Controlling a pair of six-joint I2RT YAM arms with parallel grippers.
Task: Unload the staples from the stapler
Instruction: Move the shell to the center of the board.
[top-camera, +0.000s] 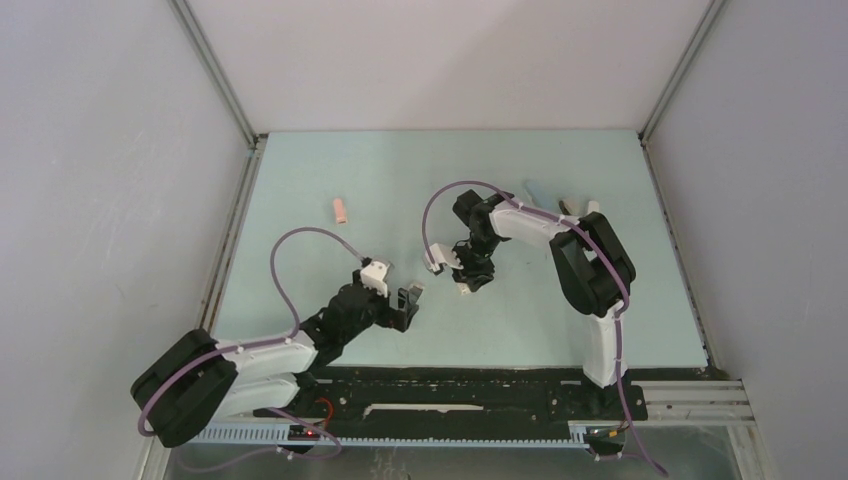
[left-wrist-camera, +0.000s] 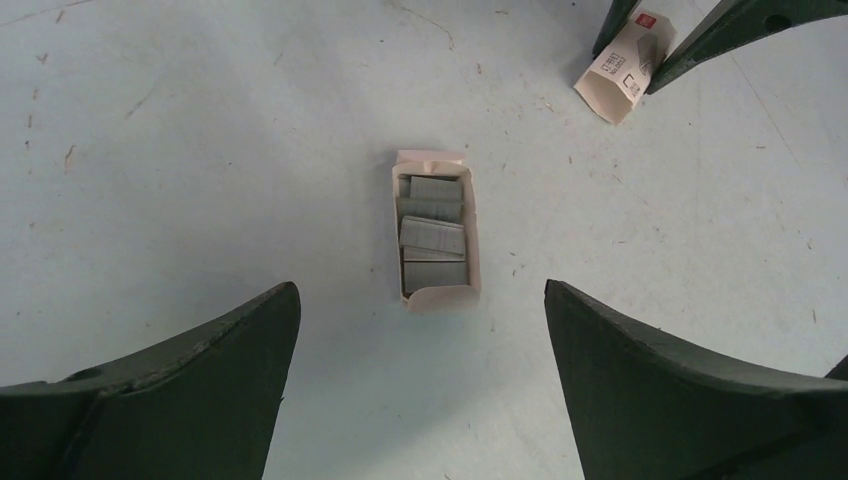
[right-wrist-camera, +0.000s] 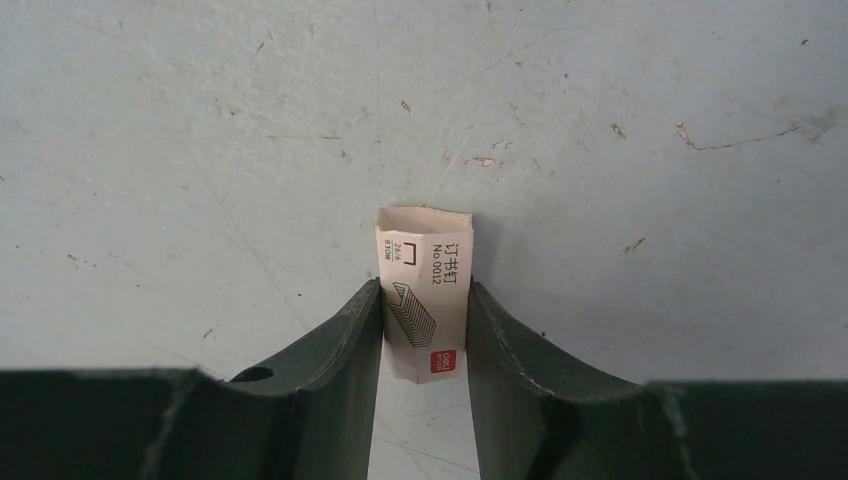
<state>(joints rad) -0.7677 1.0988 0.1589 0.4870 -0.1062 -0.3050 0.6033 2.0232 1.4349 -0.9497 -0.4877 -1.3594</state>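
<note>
Pale blue surface (top-camera: 560, 300), white walls round it. Nearest us, left fingers (left-wrist-camera: 200, 390) are spread wide and hold nothing, hovering over a card tray (left-wrist-camera: 474, 230). The staples (left-wrist-camera: 434, 235) lie loose in it as grey strips. Just beyond, right fingers (right-wrist-camera: 335, 350) clamp the printed sleeve (right-wrist-camera: 426, 290). Pink stapler (top-camera: 341, 210) sits well apart at the back, nothing near it. Risk: if we close on the flimsy tray it may crush or tip, and the strips scatter. Also, we're at the box, not the stapler.

staples (left-wrist-camera: 433, 236) in tray (left-wrist-camera: 441, 298), sleeve (left-wrist-camera: 622, 72) nr it
</note>
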